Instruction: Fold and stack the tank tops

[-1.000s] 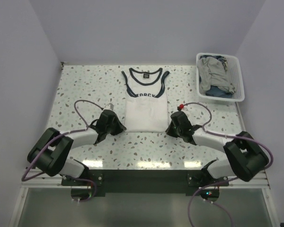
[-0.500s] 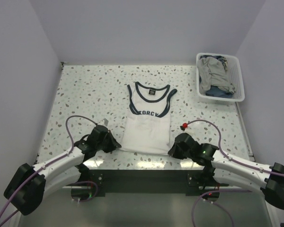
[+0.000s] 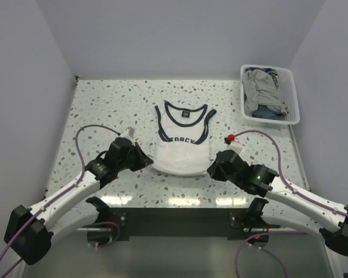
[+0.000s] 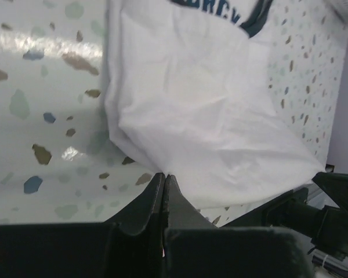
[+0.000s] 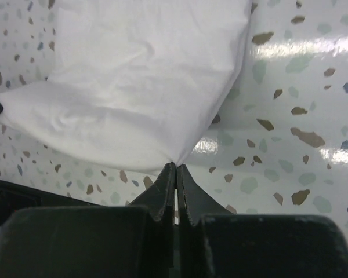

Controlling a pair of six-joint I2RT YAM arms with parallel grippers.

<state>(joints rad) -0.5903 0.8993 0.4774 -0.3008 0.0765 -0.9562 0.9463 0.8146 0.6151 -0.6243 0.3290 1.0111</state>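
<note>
The white tank top (image 3: 181, 145) with navy trim and chest print lies in the middle of the speckled table, collar away from me. My left gripper (image 3: 145, 163) is shut on its bottom left corner (image 4: 162, 174). My right gripper (image 3: 211, 169) is shut on its bottom right corner (image 5: 175, 163). Both hold the hem lifted off the table, so the cloth (image 4: 209, 116) sags between them and also shows in the right wrist view (image 5: 139, 87). The grey tank top (image 3: 260, 91) lies bundled in the basket.
A white slatted basket (image 3: 292, 98) with grey and blue cloth stands at the back right corner. Walls close in the table at the back and both sides. The table's near edge (image 3: 174, 202) runs just below the grippers.
Both grippers first dragged the tank top toward me by its hem corners. They have now lifted the hem and carried it away from me, so the bottom edge curls up.
</note>
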